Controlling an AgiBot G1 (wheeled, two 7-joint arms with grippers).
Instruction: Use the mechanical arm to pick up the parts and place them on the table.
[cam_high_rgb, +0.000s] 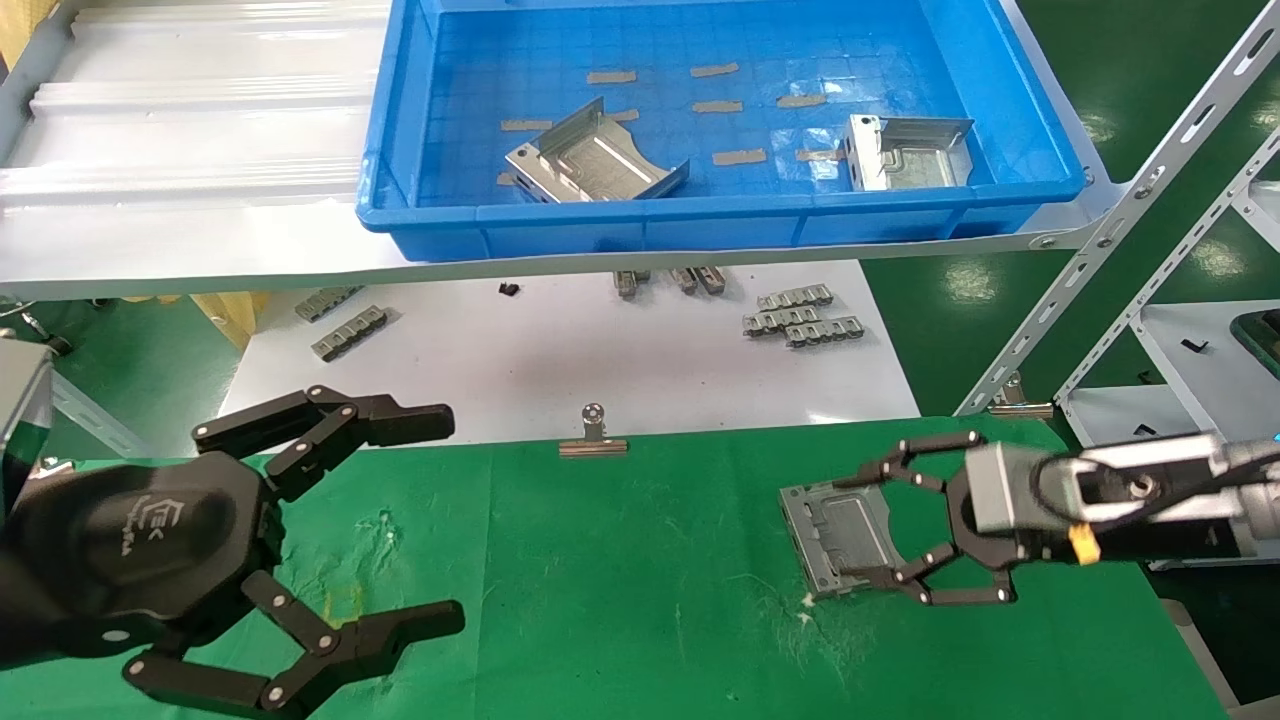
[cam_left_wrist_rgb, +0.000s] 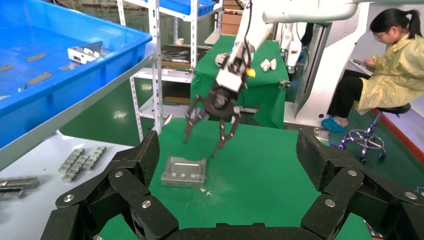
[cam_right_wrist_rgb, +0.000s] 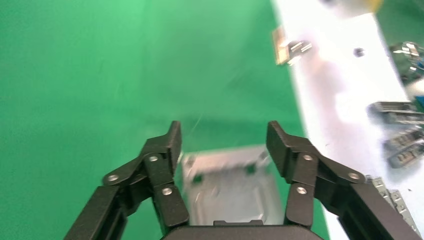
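Observation:
One silvery bracket part (cam_high_rgb: 835, 535) lies flat on the green table (cam_high_rgb: 620, 600); it also shows in the left wrist view (cam_left_wrist_rgb: 184, 171) and, blurred, in the right wrist view (cam_right_wrist_rgb: 230, 192). My right gripper (cam_high_rgb: 848, 528) is open, its fingers spread either side of this part and a little above it, not gripping it; it shows in the left wrist view too (cam_left_wrist_rgb: 201, 146) and in its own view (cam_right_wrist_rgb: 224, 137). Two more parts (cam_high_rgb: 595, 160) (cam_high_rgb: 905, 150) lie in the blue bin (cam_high_rgb: 700, 215). My left gripper (cam_high_rgb: 445, 520) is open and empty over the table's front left.
The blue bin stands on a pale grey ribbed shelf (cam_high_rgb: 180, 150). A white board (cam_high_rgb: 560, 360) behind the table holds grey clip strips (cam_high_rgb: 800, 315). A binder clip (cam_high_rgb: 593, 440) sits on the table's far edge. Slanted rack struts (cam_high_rgb: 1130, 210) stand at the right. A seated person (cam_left_wrist_rgb: 395, 65) is beyond.

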